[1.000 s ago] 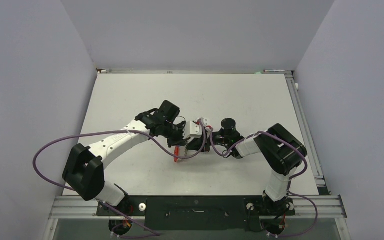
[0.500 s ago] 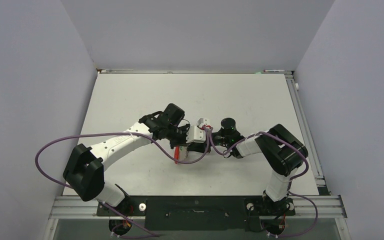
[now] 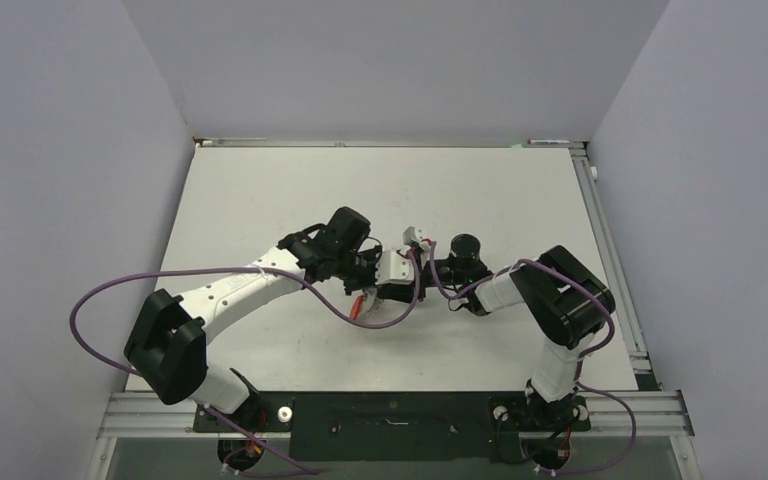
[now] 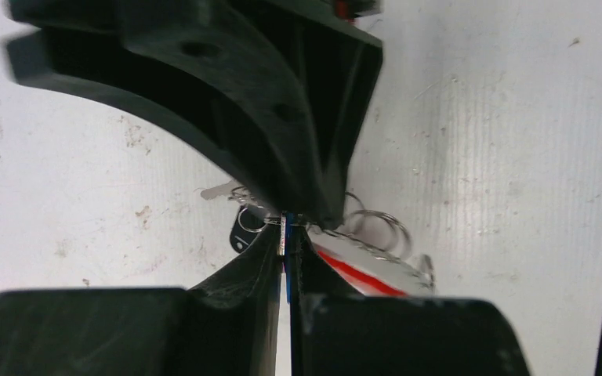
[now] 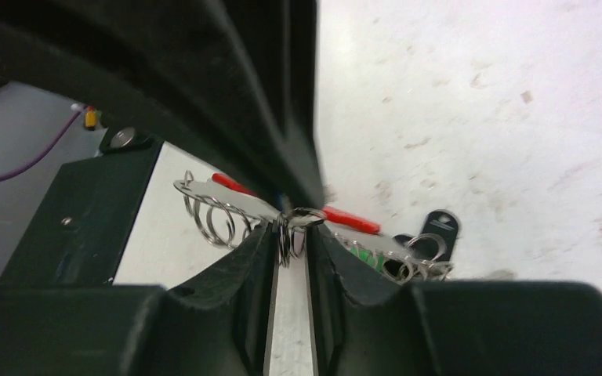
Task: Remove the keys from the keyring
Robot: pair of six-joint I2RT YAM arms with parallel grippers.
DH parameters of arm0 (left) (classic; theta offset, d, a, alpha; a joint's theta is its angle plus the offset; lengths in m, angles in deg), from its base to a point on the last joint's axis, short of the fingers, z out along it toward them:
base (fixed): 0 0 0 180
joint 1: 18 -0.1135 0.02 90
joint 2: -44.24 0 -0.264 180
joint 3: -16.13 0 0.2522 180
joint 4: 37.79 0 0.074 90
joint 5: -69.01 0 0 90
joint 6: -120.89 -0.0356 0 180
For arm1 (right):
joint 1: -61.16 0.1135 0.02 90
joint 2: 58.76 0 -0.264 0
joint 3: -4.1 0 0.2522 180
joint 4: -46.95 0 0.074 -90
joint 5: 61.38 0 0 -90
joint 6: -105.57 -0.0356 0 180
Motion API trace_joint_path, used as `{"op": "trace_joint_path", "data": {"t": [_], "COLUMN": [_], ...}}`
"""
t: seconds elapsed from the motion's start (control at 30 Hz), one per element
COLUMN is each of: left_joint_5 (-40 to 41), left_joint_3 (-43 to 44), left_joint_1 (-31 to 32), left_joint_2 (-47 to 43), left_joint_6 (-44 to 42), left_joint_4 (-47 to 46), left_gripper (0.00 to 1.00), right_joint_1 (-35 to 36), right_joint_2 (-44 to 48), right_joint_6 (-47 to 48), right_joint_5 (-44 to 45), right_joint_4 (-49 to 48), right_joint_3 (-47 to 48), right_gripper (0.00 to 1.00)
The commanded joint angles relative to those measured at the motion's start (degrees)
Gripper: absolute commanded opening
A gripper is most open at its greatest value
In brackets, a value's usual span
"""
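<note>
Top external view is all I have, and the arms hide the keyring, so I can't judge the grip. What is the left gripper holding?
Observer: The left gripper is shut on what looks like the blue key, seen edge-on.
Operator: And the right one?
Observer: The right gripper is opening around a small wire ring.
Operator: Where's the green key?
Observer: The green key hangs in the air among small rings, just below the keyring's red part.
</note>
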Motion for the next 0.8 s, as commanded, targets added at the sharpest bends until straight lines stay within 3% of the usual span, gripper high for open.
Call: {"op": "trace_joint_path", "data": {"t": [0.0,0.13,0.23,0.57,0.77], "left_joint_5": [-4.58,-4.33,-3.64,-3.08,-3.64], "left_joint_3": [-0.51,-0.06,1.78,10.26,16.12], "left_joint_1": [0.16,-0.1,-0.25,-0.62,-2.53], "left_joint_2": [-1.07,-0.3,1.47,10.32,16.62], "left_joint_6": [4.67,7.06,10.54,20.29,23.77], "left_joint_4": [-0.3,0.26,1.01,1.79,1.68], "left_gripper": [0.0,0.0,0.0,0.0,0.0], "right_joint_1": [-3.58,-6.95,-9.75,-18.83,-22.25], "right_joint_2": [-0.61,-1.04,-0.15,9.09,11.15], "right_joint_6": [-5.49,-9.25,-10.76,-10.59,-14.6], "right_joint_5": [-0.39,-0.77,-0.74,1.4,0.97], "right_joint_4": [-16.17,-18.91,-17.78,-2.21,5.0], "right_joint_3": [1.93,2.13,1.92,-2.46,-2.86], "right_gripper": [0.27,0.54,0.63,0.66,0.61]}}
